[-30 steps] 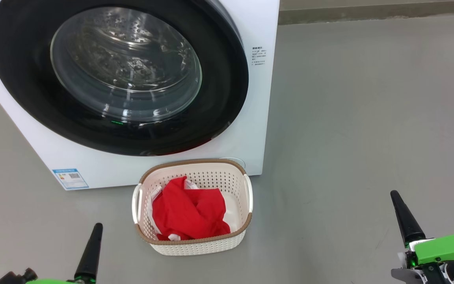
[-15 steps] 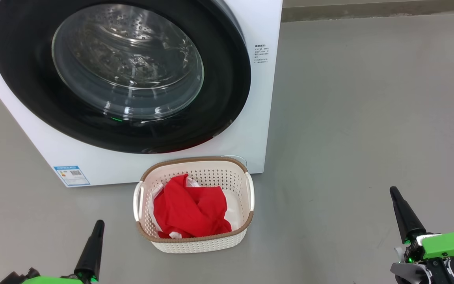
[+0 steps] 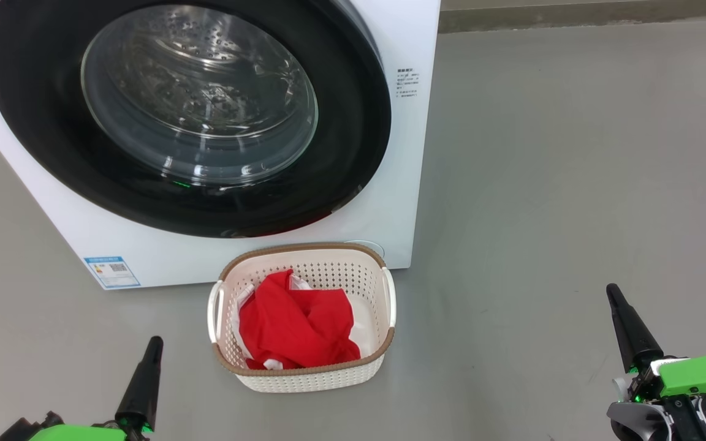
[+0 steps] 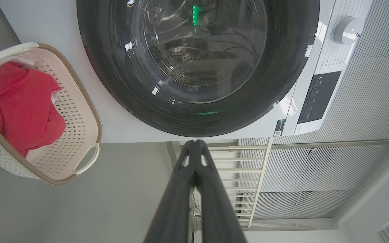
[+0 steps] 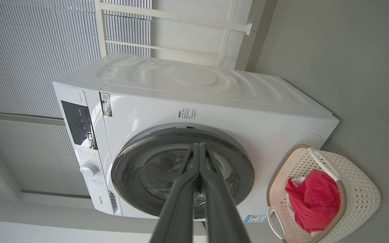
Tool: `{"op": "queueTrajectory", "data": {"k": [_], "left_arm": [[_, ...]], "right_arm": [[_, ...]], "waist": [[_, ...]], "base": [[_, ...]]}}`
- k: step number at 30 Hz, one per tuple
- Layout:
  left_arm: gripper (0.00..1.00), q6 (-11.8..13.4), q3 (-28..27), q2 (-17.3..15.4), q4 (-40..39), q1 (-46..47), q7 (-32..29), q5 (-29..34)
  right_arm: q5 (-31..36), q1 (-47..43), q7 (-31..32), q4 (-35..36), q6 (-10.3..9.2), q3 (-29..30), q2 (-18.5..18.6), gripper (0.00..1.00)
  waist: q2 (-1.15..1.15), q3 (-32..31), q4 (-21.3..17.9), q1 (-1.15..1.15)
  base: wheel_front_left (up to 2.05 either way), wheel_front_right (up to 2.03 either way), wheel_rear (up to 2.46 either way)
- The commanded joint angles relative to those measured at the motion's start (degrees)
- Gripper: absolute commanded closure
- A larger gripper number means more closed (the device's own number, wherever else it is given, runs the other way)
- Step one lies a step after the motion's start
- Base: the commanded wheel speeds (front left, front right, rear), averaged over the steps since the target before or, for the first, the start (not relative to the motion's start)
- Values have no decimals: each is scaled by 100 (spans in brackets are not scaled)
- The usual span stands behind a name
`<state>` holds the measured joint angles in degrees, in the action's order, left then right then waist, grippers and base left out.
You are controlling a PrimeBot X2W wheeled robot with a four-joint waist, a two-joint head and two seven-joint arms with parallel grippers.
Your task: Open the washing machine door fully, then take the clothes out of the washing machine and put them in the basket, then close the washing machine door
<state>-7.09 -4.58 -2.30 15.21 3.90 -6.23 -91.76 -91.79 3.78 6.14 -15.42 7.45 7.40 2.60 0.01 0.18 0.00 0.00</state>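
The white washing machine (image 3: 399, 153) (image 5: 198, 98) stands at the upper left with its black-rimmed glass door (image 3: 187, 110) (image 4: 198, 60) (image 5: 181, 175) closed flat against the front. On the floor before it sits the cream basket (image 3: 304, 375) (image 4: 79, 135) (image 5: 360, 189), and the red clothes (image 3: 295, 331) (image 4: 22, 108) (image 5: 312, 199) lie bundled inside it. My left gripper (image 3: 154, 344) (image 4: 194, 143) is shut and empty at the lower left, left of the basket. At the lower right my right gripper (image 3: 611, 291) (image 5: 199, 145) is shut too, holding nothing, far from the basket.
Bare grey floor (image 3: 561, 171) spreads to the right of the machine. A blue label (image 3: 111, 271) sits at the machine's lower corner. Behind the machine are a white railing (image 5: 228, 30) and ribbed wall panels (image 4: 366, 101).
The head view has shifted slightly, so the machine and basket sit a little higher. Both grippers remain low and shut, with hardly any movement.
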Motion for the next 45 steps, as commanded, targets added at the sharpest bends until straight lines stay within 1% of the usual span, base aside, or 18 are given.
{"op": "queueTrajectory", "data": {"k": [1, 45], "left_arm": [[100, -40, -201, -58, -116, 230, -30, -35], [100, -40, -197, -58, -116, 230, -27, -38]], "right_arm": [[-34, 241, 39, 139, 3, -83, 29, 100], [-33, 241, 40, 139, 3, -82, 29, 100]], "waist": [[-1, 0, 0, 0], [-1, 0, 0, 0]], "base": [[0, 0, 0], [0, 0, 0]]}}
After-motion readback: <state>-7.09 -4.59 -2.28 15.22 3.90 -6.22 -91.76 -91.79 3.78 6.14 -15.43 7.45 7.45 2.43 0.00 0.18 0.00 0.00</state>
